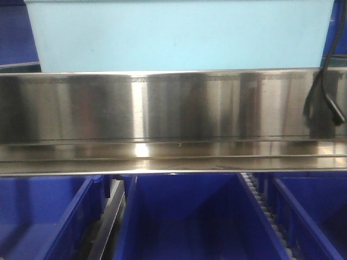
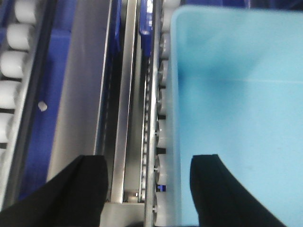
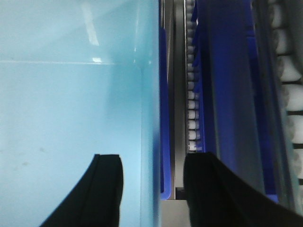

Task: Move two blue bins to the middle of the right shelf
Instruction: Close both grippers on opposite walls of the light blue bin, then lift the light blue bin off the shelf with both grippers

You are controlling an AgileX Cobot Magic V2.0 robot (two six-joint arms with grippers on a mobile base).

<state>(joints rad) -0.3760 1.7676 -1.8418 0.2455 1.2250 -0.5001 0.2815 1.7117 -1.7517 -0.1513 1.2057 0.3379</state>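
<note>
Got a big pale cyan bin (image 1: 179, 35) up top, smooth plastic with plain walls tapering slightly downward, rising right behind the wide brushed-steel front rail (image 1: 162, 108), which is shiny and streaky with a lipped lower edge, plus deep glossy dark blue bins (image 1: 184, 216) on the level underneath. Seeing the left gripper (image 2: 149, 189) spread wide, curved black fingers straddling the bin's left wall, one inside and one outside near the chunky white rollers (image 2: 14, 38); same deal with the right gripper (image 3: 154, 189), splayed astride the right wall. Also spotting a thin black cable (image 1: 325, 92) drooping over the rail's right end.
</note>
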